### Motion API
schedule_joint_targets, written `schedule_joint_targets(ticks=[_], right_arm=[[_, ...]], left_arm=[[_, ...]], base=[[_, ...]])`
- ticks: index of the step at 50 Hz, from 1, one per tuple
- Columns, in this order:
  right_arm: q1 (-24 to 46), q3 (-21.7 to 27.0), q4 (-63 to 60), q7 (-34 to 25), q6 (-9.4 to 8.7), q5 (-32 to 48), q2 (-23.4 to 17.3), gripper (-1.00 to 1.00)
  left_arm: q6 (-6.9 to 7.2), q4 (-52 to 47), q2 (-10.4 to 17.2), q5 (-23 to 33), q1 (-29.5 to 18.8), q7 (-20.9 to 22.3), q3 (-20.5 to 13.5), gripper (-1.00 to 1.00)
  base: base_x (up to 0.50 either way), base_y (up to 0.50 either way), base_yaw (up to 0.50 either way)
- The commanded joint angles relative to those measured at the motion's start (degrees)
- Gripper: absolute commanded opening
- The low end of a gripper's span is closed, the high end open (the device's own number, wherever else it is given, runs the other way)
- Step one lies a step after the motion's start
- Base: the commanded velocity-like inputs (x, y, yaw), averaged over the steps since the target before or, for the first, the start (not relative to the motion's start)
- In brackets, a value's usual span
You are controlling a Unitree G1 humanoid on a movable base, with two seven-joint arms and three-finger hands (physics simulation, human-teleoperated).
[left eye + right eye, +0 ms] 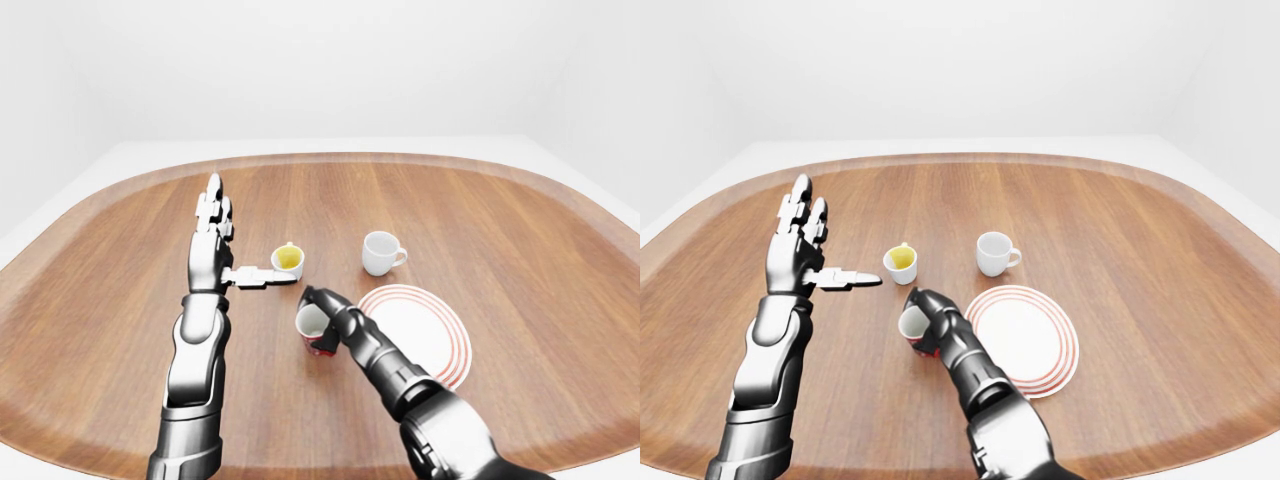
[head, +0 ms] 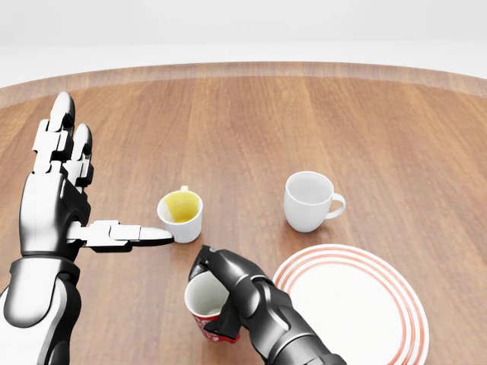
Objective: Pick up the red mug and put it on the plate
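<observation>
Nearest the robot in the head view, the right robot hand [image 2: 228,300] has its dark fingers wrapped round the red mug [image 2: 204,310], one over the rim and one low against the red wall, so it is holding the mug, which sits tilted just left of the plate [image 2: 396,304] and apart from it; whether its base has cleared the wooden worktop [image 2: 251,129] I cannot tell. The mug looks like a small, stiff, glazed piece, probably light but slippery and liable to chip, so a hold across the body and rim seems sounder than pinching the lip alone; its handle is hidden. The white plate with red rings lies bare. Farther up, the left robot hand [image 2: 61,194] stands spread wide, thumb tip just beside a white cup with yellow inside [image 2: 181,215], holding nothing. A plain white cup [image 2: 309,201] stands above the plate.
</observation>
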State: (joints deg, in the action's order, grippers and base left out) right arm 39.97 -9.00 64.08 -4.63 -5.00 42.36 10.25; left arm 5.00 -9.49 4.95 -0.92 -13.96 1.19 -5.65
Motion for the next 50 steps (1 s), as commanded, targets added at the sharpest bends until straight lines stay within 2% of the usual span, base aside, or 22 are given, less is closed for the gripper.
schedule_joint_targets(ticks=[1, 11, 28, 50], right_arm=[[-1.3, 0.0, -5.7, -1.2, 0.0, 3.0, -1.4, -1.0], [-4.5, -0.2, -15.7, -5.1, 0.0, 3.5, -2.8, -1.0], [-8.3, 0.4, -25.6, -9.0, 0.0, 3.7, -5.4, -1.0], [-12.0, 2.2, -29.4, -9.9, 0.0, 3.2, -9.4, -1.0]], left_arm=[[0.0, 0.2, 0.0, 0.1, 0.0, 0.0, 0.1, 1.0], [0.0, -0.3, -0.3, 0.4, 0.2, -0.1, 0.4, 1.0], [0.0, -0.5, -0.5, 0.7, 0.5, -0.1, 0.6, 1.0], [0.0, -0.2, -0.6, 0.9, 0.2, -0.1, 0.8, 1.0]], base=[[0.0, 0.0, 0.0], [0.0, 0.0, 0.0], [0.0, 0.0, 0.0], [0.0, 0.0, 0.0]])
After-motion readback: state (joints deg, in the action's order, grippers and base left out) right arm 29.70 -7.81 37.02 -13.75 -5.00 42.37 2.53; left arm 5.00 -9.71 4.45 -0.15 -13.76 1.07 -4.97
